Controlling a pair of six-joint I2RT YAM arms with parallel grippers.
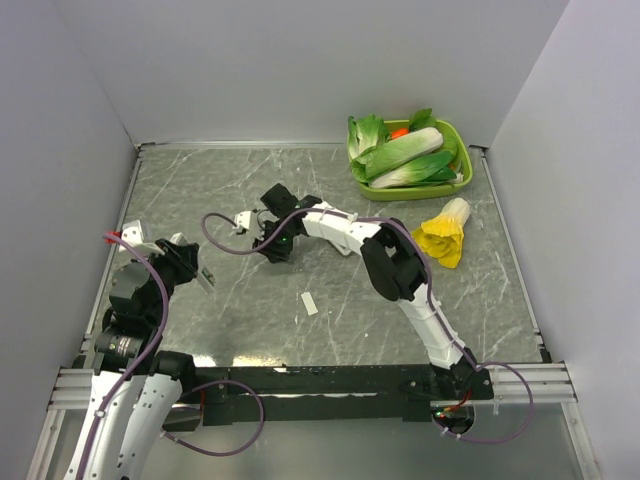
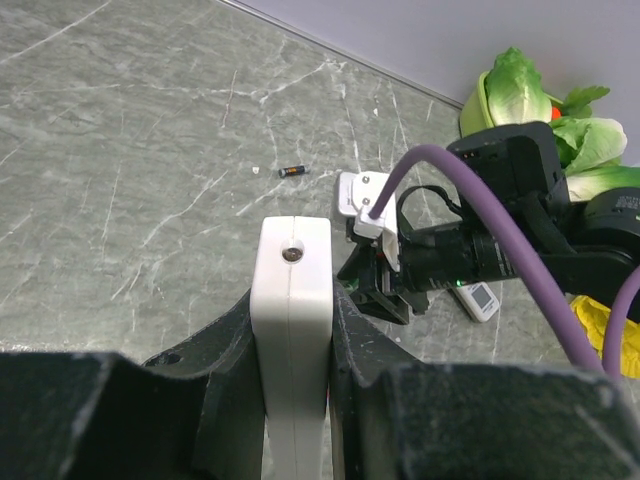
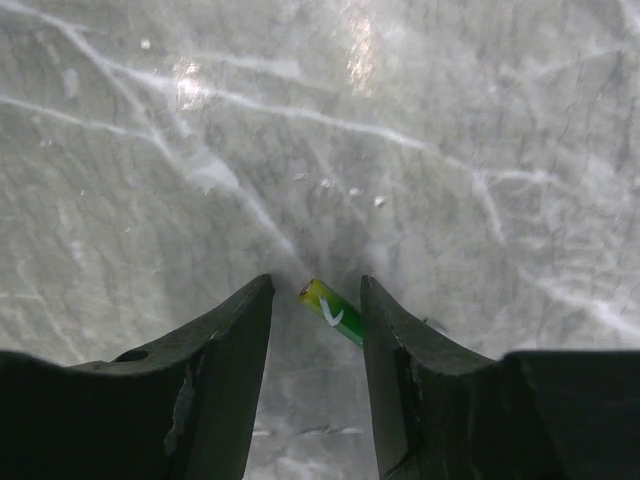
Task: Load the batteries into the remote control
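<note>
Early stage: no battery is in the remote yet, as far as any view shows. The left gripper (image 2: 292,335) is clamped tight on the slim white remote (image 2: 292,280) at the left side of the table (image 1: 200,180), end-on to its wrist camera. The battery bay is barely visible. The right gripper (image 3: 315,292) is down at mid-table with its fingers spread, straddling one green battery (image 3: 332,311) that lies flat on the stone. The battery sits close against one finger with a gap on the other side, so it is not pinched yet. No second green battery shows in any view. A small white strip (image 1: 309,304) lies loose nearer the front, possibly the bay cover; cannot tell. Left to do, by my reading: pinch and lift this battery, seat it, then find and seat the other.
</note>
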